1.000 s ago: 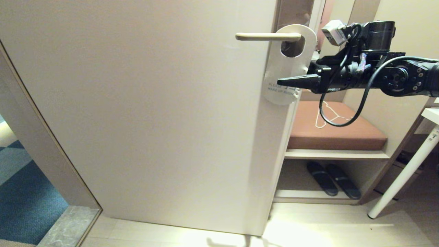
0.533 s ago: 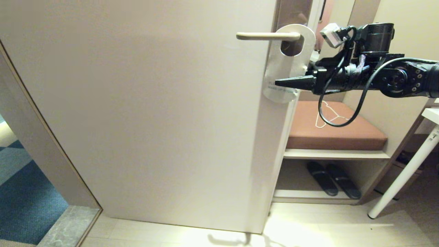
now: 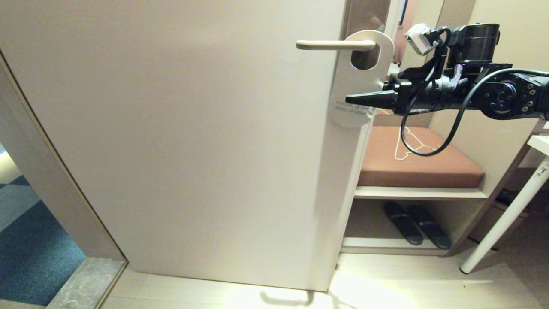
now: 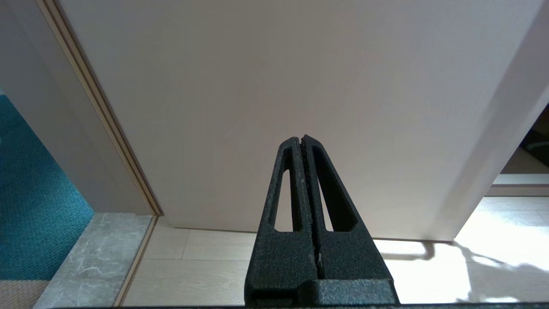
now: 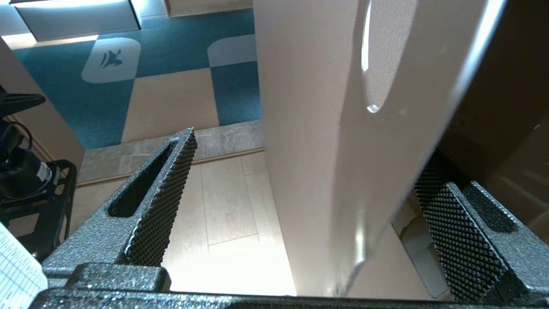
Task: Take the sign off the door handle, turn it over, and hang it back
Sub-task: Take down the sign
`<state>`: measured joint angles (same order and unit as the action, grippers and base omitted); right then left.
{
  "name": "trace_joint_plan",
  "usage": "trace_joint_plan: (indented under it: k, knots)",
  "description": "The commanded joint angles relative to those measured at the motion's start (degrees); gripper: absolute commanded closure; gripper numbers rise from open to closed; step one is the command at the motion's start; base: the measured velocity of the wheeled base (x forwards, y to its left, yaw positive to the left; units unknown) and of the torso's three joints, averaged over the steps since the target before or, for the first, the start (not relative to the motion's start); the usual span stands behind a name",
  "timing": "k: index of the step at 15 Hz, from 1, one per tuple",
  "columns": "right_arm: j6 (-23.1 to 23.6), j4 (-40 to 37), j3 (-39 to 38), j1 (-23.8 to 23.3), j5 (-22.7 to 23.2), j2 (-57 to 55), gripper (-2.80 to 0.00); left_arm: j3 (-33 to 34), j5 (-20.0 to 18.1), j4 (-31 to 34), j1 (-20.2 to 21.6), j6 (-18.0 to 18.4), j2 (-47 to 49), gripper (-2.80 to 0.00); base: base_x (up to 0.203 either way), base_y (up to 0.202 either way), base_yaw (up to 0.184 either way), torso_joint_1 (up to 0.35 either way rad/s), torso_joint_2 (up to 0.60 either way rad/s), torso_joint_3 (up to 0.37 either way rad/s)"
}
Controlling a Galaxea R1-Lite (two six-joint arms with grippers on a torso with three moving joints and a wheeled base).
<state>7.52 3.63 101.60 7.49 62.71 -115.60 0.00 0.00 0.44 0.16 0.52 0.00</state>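
The sign (image 3: 356, 81) hangs by its oval hole on the door handle (image 3: 334, 44), white "PLEASE MAKE UP ROOM" face toward me. The handle is a beige lever on the cream door (image 3: 193, 128). My right gripper (image 3: 348, 99) reaches in from the right at the sign's lower half. In the right wrist view the right gripper (image 5: 306, 154) is open wide, and the sign (image 5: 399, 141) stands edge-on between the fingers, close to one finger (image 5: 446, 214). My left gripper (image 4: 301, 139) is shut and empty, held low facing the door; it is out of the head view.
Right of the door stands a bench with a brown cushion (image 3: 420, 163) and dark slippers (image 3: 416, 229) on the shelf below. A white table leg (image 3: 506, 219) slants at the far right. Blue carpet (image 3: 30, 253) lies beyond the door frame on the left.
My right gripper has barely moved at the sign's lower half. The sign has swung slightly on the handle. The left arm has not moved.
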Motion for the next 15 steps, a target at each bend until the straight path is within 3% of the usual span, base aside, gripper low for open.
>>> trace_joint_plan:
  k: [1, 10, 11, 15]
  knots:
    - [0.0, 0.1, 0.2, 0.0, 0.4, 0.4, -2.8, 0.0, 0.0, 0.0, 0.0, 0.0, 0.1, 0.0, 0.0, 0.0, 0.0, 0.0, 0.0, 0.0]
    - [0.0, 0.1, 0.7, 0.0, -0.3, 0.5, -2.8, 0.0, 0.0, 0.0, 0.0, 0.0, 0.1, 0.0, 0.0, 0.0, 0.0, 0.0, 0.0, 0.0]
    - [0.0, 0.1, 0.7, 0.0, -0.3, 0.5, 0.0, 0.0, 0.0, 0.0, 0.0, 0.0, 0.1, 0.0, 0.0, 0.0, 0.0, 0.0, 0.0, 0.0]
    - [0.0, 0.1, 0.7, -0.1, -0.4, 0.5, 0.0, 0.0, 0.0, 0.0, 0.0, 0.0, 0.1, 0.0, 0.0, 0.0, 0.0, 0.0, 0.0, 0.0]
